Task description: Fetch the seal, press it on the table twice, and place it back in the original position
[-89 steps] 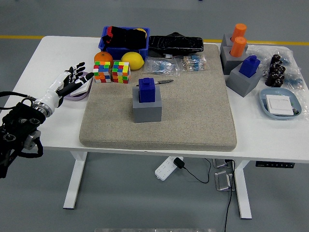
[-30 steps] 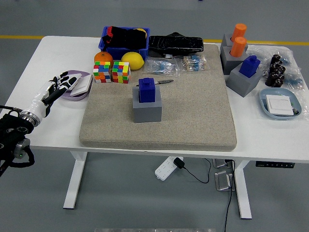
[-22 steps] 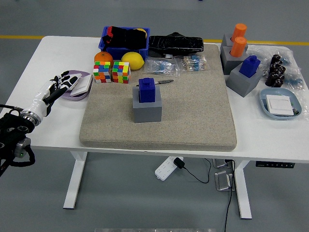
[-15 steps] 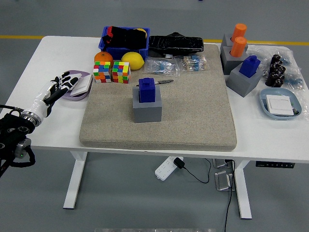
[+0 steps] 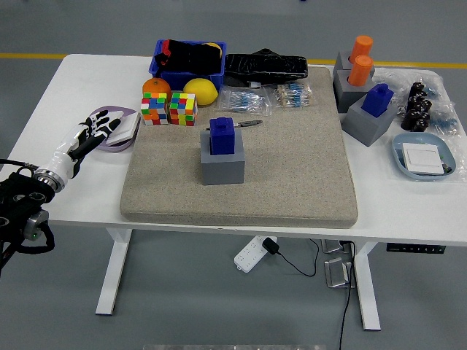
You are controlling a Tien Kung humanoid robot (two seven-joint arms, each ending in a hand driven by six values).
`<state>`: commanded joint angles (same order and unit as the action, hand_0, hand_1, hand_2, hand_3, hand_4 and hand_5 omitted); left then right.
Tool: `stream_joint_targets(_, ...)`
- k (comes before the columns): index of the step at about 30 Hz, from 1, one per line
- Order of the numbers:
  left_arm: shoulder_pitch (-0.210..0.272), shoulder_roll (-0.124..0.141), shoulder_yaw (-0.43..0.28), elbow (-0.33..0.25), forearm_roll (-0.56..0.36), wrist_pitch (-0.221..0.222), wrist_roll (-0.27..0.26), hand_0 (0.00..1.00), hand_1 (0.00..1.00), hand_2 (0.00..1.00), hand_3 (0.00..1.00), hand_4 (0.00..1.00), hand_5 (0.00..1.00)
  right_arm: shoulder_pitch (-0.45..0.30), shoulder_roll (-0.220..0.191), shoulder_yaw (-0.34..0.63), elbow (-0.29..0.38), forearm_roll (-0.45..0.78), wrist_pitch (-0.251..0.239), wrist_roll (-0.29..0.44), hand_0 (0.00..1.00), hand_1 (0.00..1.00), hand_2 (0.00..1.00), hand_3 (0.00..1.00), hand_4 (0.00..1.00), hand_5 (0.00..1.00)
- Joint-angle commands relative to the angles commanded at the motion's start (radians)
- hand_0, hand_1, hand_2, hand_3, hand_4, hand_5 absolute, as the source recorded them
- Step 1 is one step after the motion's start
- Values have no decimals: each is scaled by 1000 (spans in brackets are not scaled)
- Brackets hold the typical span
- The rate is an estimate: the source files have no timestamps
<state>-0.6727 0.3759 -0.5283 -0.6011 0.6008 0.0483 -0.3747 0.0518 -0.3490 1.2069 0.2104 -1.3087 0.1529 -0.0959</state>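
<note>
One robot hand is in view: the left hand reaches in from the lower left of the frame over the left part of the white table, its white-and-black fingers spread and relaxed with nothing in them, their tips over the edge of a pale purple dish that holds a white card. Near the middle of the frame, on a beige felt mat, the blue seal sits upright in its grey holder block, well apart from the hand. Just above and right of the seal a small pen-like tool lies on the mat. Toward the upper left of the mat stand two colourful puzzle cubes side by side, with an orange and a lemon just behind them and a blue bin of dark items further back. At the top centre lie a black plastic bag and clear packets of small parts. In the upper right a grey block carries two orange cylinders, and in front of it a second blue seal rests in another grey block. At the right edge are dark small figures on plastic wrap and a light blue tray holding a white square.
</note>
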Motion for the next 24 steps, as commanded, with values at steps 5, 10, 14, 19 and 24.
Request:
stream_joint_targets(5,0,1,1,-7,3,1,-1,998,964,981,998,941,700,-1,-1,0,1,-2,-1,0,782,675,675,670,811,582)
stream_joint_targets(10,0,1,5,-10,6,4,-1,998,963,979,998,935,649,-1,-1,-1,3,-2,0,0,782,675,675,671,811,582)
stream_joint_targets(14,1,0,6,-14,6,3,-1,998,963,979,998,935,649,-1,-2,-2,3,-1,0,0,782,675,675,671,811,582)
stream_joint_targets(19,0,0,6,-17,5,3,-1,998,962,976,998,929,647,-1,-1,-2,2,-1,-1,0,782,675,675,670,810,582)
stream_joint_targets(24,-1,-1,8,-20,7,4,-1,998,961,974,998,932,650,-1,-1,-2,1,0,-1,0,782,675,675,670,810,582)
